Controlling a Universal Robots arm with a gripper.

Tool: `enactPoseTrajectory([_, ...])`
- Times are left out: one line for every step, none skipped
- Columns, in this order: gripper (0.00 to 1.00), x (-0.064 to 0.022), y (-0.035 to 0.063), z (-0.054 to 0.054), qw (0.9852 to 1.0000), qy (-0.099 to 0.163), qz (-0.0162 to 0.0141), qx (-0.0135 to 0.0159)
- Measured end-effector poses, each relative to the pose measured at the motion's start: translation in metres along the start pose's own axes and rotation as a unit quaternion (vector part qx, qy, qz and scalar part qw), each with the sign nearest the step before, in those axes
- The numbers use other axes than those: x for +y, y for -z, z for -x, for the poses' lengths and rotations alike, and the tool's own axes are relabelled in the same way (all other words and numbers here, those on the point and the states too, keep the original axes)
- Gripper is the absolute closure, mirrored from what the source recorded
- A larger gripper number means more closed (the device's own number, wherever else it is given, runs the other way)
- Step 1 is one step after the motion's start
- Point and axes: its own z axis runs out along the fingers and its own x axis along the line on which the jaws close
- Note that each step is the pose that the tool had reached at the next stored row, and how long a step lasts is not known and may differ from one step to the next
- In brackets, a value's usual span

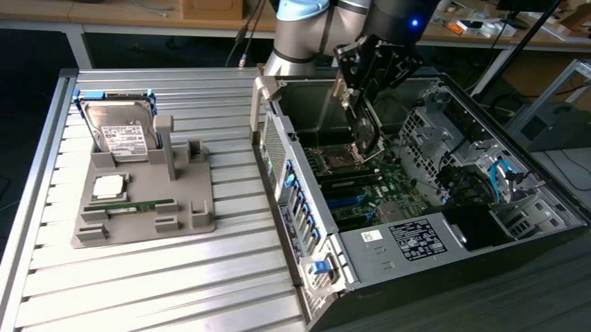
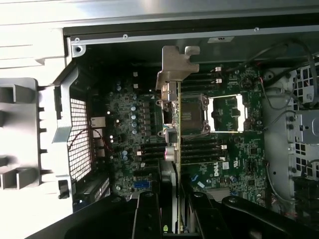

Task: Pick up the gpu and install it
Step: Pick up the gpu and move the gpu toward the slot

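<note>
Upper centre of the exterior view: my black gripper [image 1: 358, 86] clamps the thin, black-faced gpu [image 1: 365, 128] edge-on above the green motherboard [image 1: 406, 183]. I judge it best held plumb, with its silver metal bracket [image 2: 177, 64] squared to the perforated rear wall [image 1: 275, 149].

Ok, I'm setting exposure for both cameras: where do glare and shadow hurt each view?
Exterior view: the table glares white in front of the tray, while the inside of the case sits dim. Wrist view: the case's outer wall is washed out, the gpu catches light at its bracket, and the gripper holding it is almost black.
</note>
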Motion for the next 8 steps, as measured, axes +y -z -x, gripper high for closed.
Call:
enactPoseTrajectory([0.73, 0.0000, -0.0003, 0.0005, 1.0000, 0.000, 0.0000, 0.0000])
enactPoseTrajectory([0.73, -0.0001, -0.0006, 0.0011, 1.0000, 0.000, 0.0000, 0.0000])
enactPoseTrajectory([0.73, -0.0002, -0.0010, 0.0018, 1.0000, 0.000, 0.0000, 0.0000])
enactPoseTrajectory([0.73, -0.0002, -0.0013, 0.0023, 1.0000, 0.000, 0.0000, 0.0000])
enactPoseTrajectory([0.73, -0.0002, -0.0015, 0.0028, 1.0000, 0.000, 0.0000, 0.0000])
enactPoseTrajectory([0.73, -0.0003, -0.0018, 0.0034, 1.0000, 0.000, 0.0000, 0.0000])
enactPoseTrajectory([0.73, -0.0004, -0.0024, 0.0044, 1.0000, 0.000, 0.0000, 0.0000])
enactPoseTrajectory([0.73, -0.0005, -0.0029, 0.0054, 1.0000, 0.000, 0.0000, 0.0000])
